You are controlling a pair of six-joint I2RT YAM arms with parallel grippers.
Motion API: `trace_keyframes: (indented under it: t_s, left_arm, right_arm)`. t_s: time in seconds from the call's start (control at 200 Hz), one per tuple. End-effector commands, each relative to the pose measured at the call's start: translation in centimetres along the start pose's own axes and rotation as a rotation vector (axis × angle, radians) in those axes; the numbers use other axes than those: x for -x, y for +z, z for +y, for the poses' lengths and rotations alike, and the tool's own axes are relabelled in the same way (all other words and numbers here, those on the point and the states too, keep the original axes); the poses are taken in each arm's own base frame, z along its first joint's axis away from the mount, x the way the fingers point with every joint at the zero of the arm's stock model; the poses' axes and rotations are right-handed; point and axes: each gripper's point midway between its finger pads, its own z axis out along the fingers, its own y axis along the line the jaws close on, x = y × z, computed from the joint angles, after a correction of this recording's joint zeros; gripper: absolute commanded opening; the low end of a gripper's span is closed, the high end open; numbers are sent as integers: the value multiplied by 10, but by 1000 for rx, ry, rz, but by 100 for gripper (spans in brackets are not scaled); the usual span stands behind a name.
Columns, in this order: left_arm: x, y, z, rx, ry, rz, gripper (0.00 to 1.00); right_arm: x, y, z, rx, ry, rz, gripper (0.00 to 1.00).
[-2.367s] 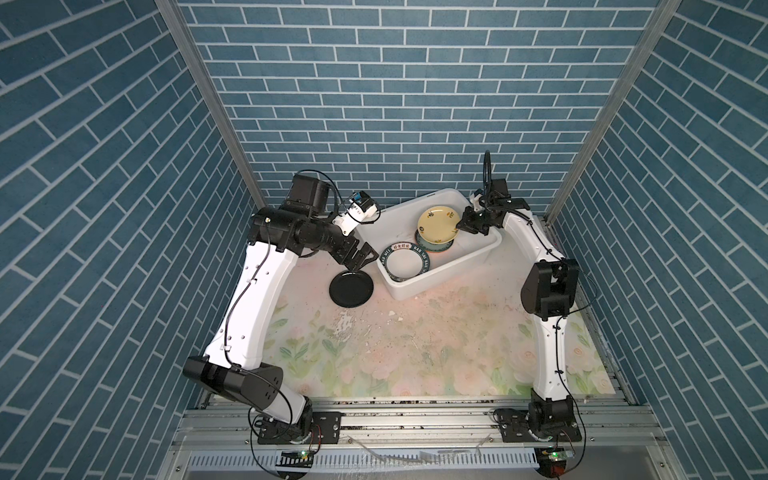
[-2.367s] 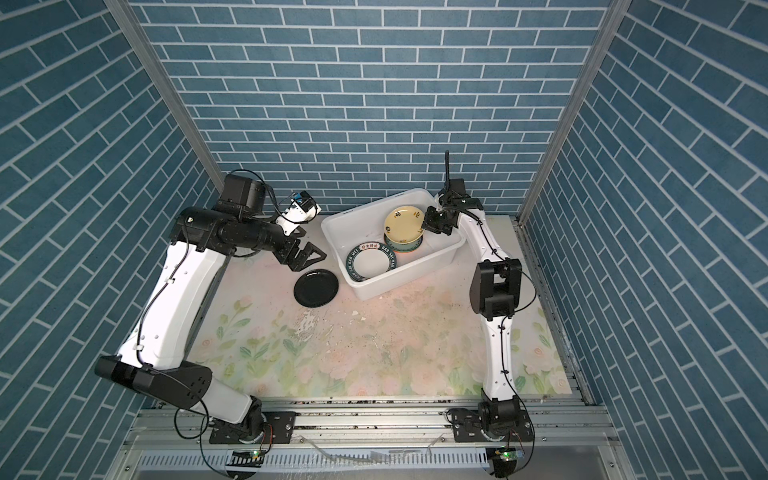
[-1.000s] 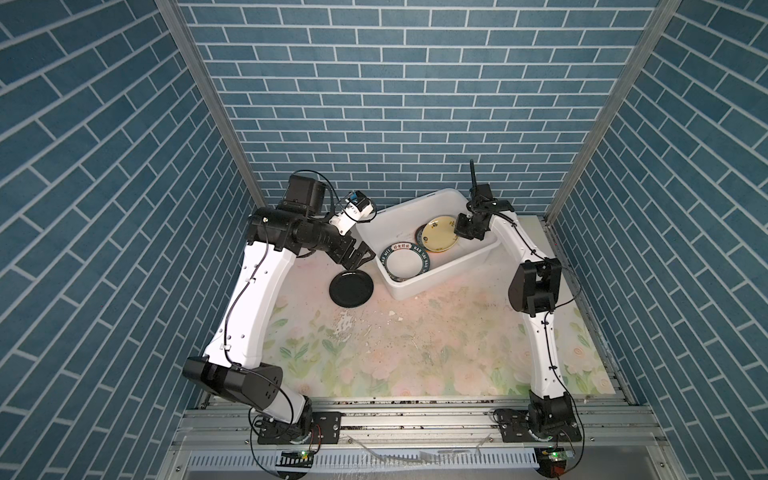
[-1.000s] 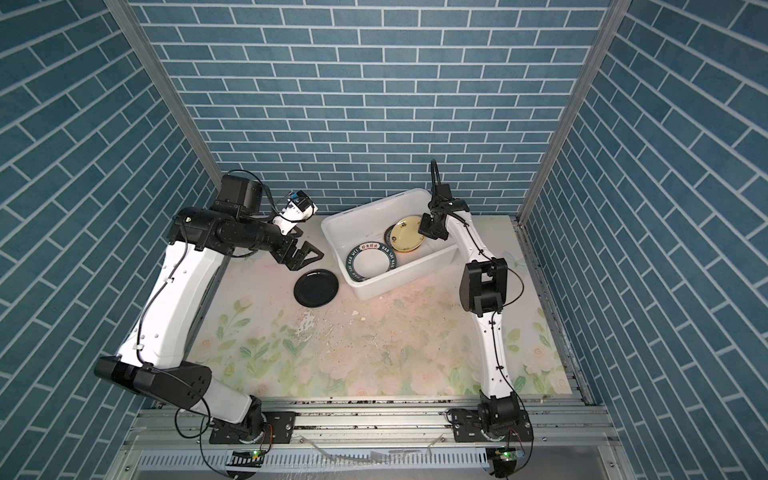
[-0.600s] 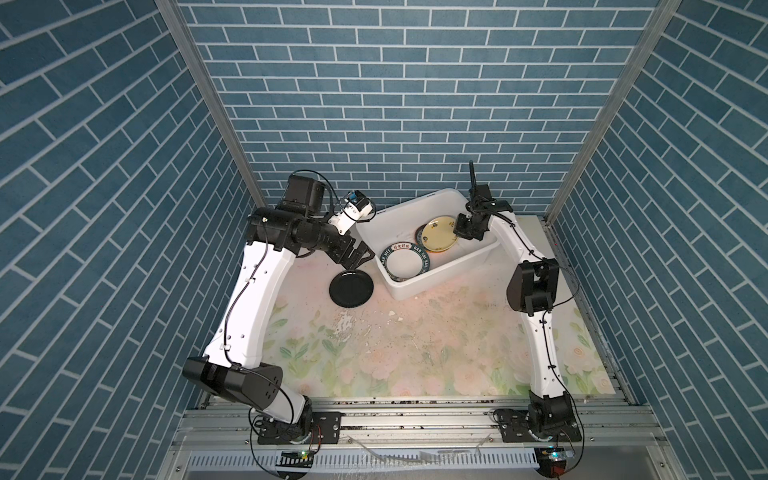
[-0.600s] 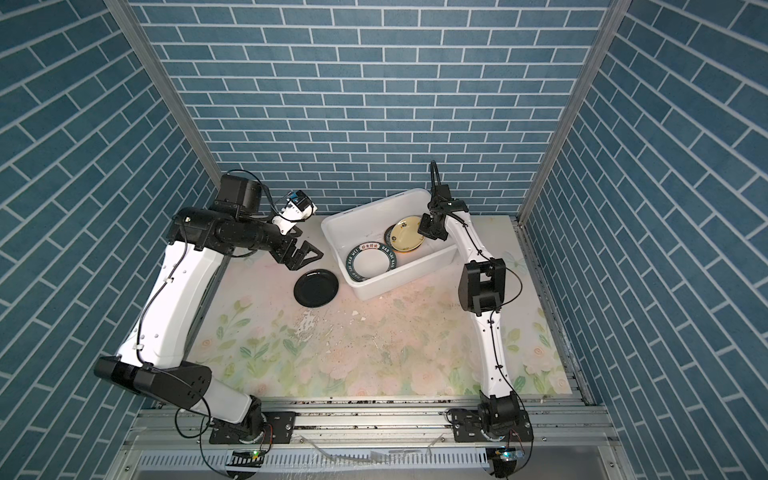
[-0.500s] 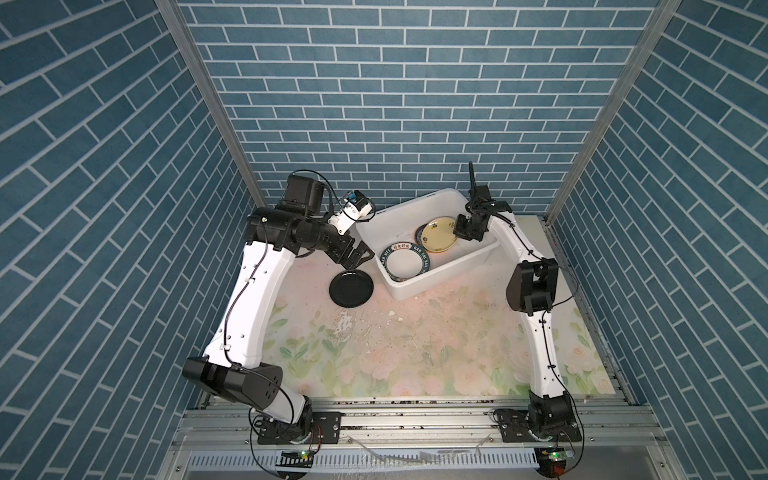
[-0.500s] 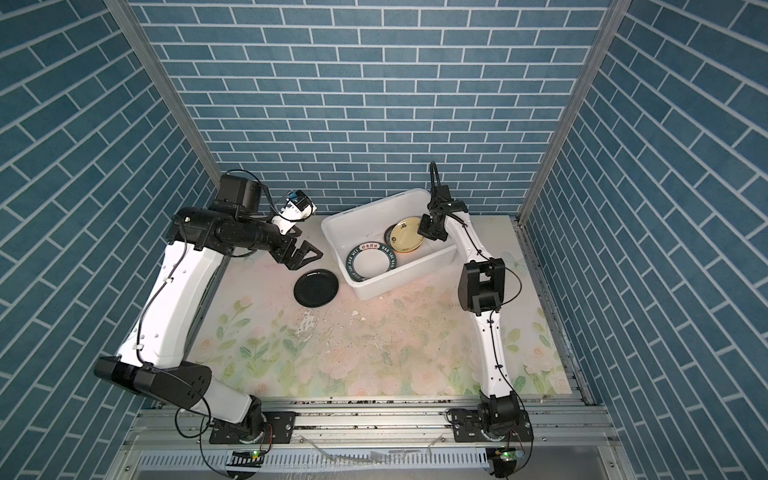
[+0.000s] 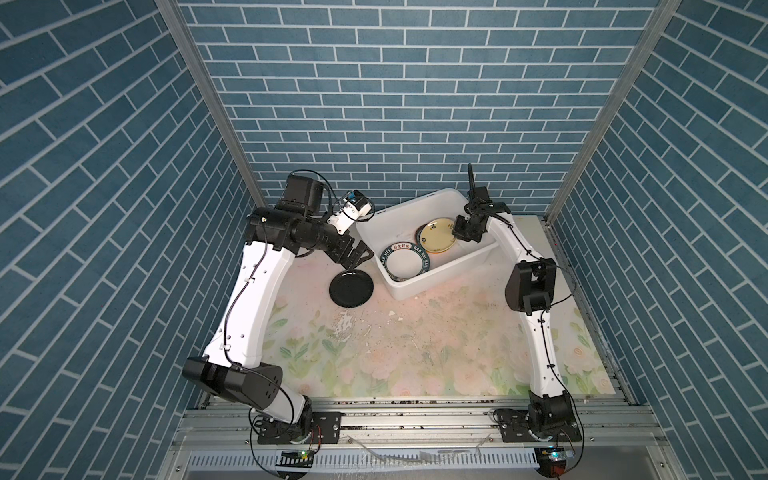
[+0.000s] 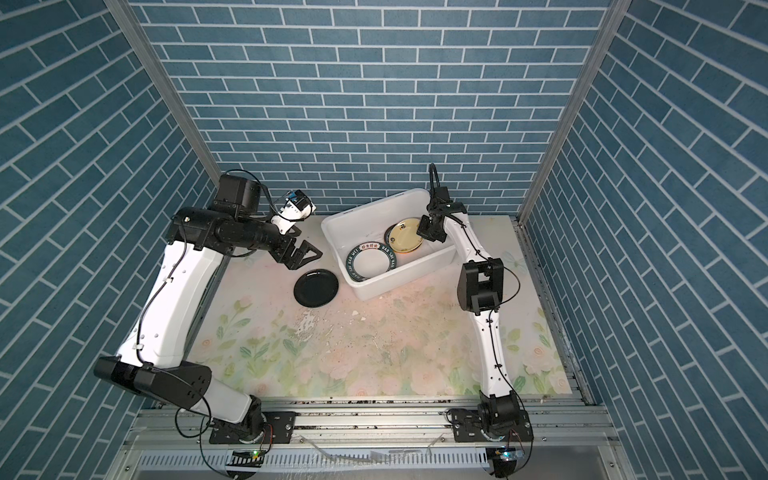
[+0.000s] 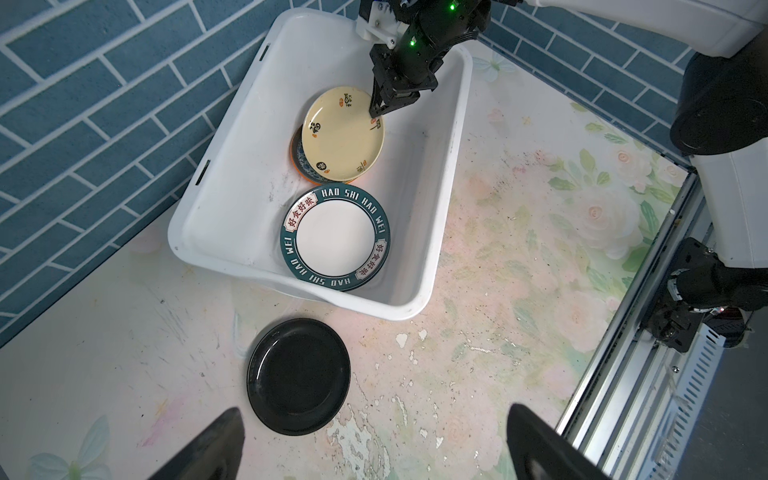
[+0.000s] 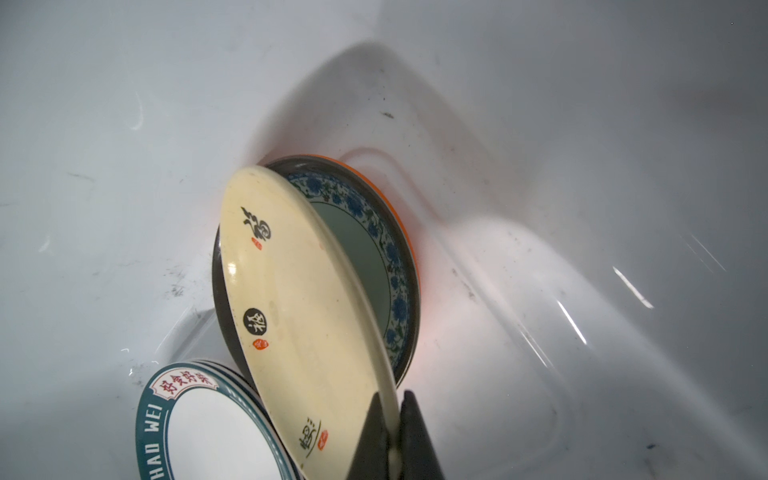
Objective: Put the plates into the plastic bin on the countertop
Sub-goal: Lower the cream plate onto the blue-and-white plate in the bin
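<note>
The right gripper point(image 12: 390, 415) is clenched on the rim of the cream-yellow plate point(image 11: 343, 135), inside the plastic bin point(image 11: 415, 307) at its far end. That plate is tilted: the pinched edge is raised on the right arm's side, and the opposite edge dips toward the teal patterned plate point(image 12: 374, 266), which sits on an orange plate point(image 12: 400, 218). Whether the low edge touches cannot be told. Letting go should drop it roughly onto that stack, beside the plate with the lettered rim point(image 11: 336, 237). The left gripper point(image 9: 358, 262) is spread wide and empty above the black plate point(image 11: 298, 376), which lies on the bench point(image 11: 498, 291) just outside the bin's near wall, so the left arm is nearer for it.
</note>
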Motion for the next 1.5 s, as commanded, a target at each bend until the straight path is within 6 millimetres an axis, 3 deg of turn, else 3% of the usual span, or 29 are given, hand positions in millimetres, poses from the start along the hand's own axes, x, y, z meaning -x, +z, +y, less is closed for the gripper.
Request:
trace_keyframes:
  t_s: [0.0,1.496]
  left_arm:
    - [0,-7,-2,-1,7,-14,100]
    - [-3,-10,-2,-15,4,-21,100]
  right_arm:
    - [1,8,5,22,27,3,0]
    - [-10,18,-7,-24,60,46,14]
